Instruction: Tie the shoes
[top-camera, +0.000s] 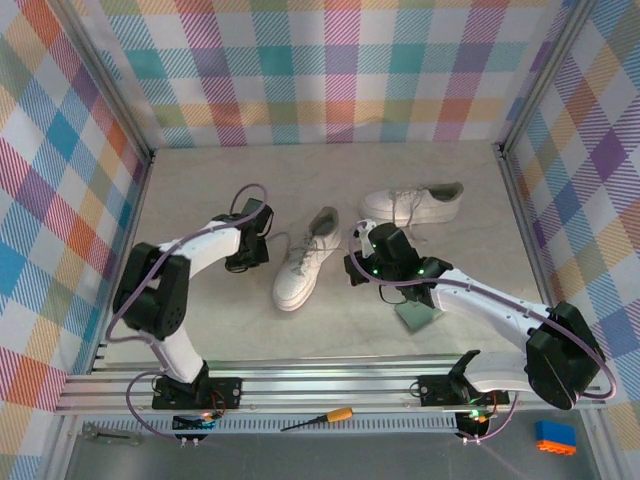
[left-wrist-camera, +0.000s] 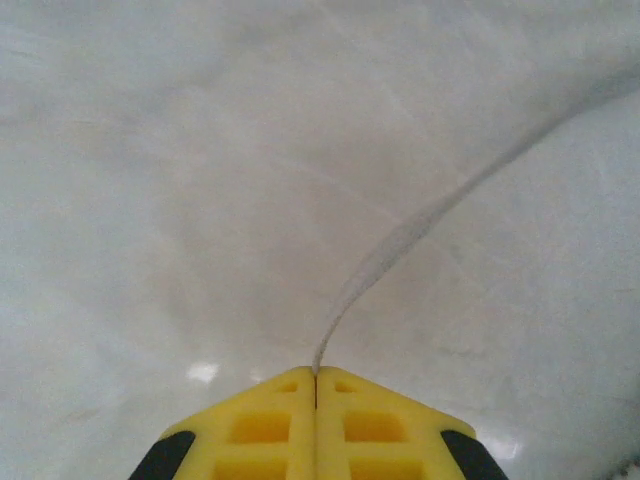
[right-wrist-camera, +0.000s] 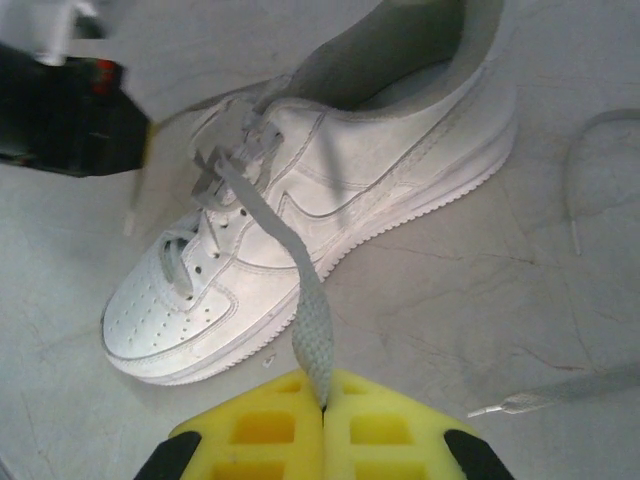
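Open table (top-camera: 200, 180) at far left; near sneaker (top-camera: 303, 268), far sneaker (top-camera: 415, 205), green pad (top-camera: 418, 317) crowd the middle.

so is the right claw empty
No, the right claw is shut on a white lace that runs up to the shoe.

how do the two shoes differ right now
The near shoe points its toe toward the front; the far shoe lies crosswise, toe to the left. The near shoe's laces are stretched out to both sides, one pinched in the shut left tool, one in the shut right tool; the far shoe has no tool on it. Both are white low-top sneakers.
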